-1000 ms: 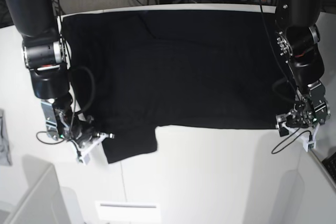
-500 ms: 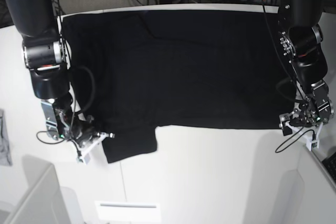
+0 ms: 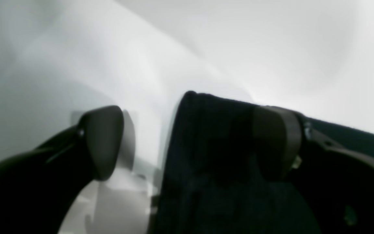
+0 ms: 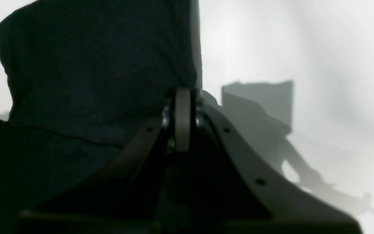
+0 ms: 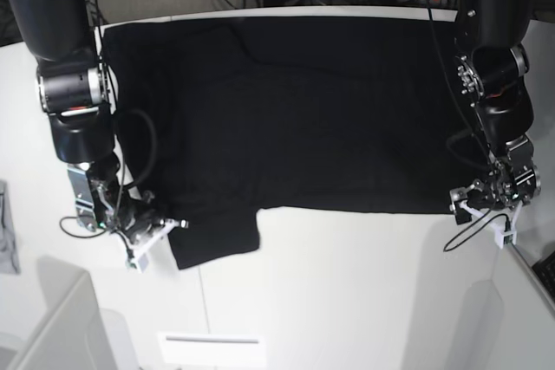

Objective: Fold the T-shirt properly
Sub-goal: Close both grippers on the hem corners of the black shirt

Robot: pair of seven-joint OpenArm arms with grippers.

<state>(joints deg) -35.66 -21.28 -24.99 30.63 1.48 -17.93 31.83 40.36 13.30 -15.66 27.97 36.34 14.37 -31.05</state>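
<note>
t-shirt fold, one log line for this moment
T-shirt flat, plain side up | right pincer shut on sleeve | left pincer open at hem corner

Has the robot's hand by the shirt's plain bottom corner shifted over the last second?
Yes. In the base view the left hand has slid in toward the T-shirt corner, away from the table side edge.

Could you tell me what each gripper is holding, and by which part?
The right gripper pinches the T-shirt at its sleeve edge; the left gripper is open, holding nothing.
</note>
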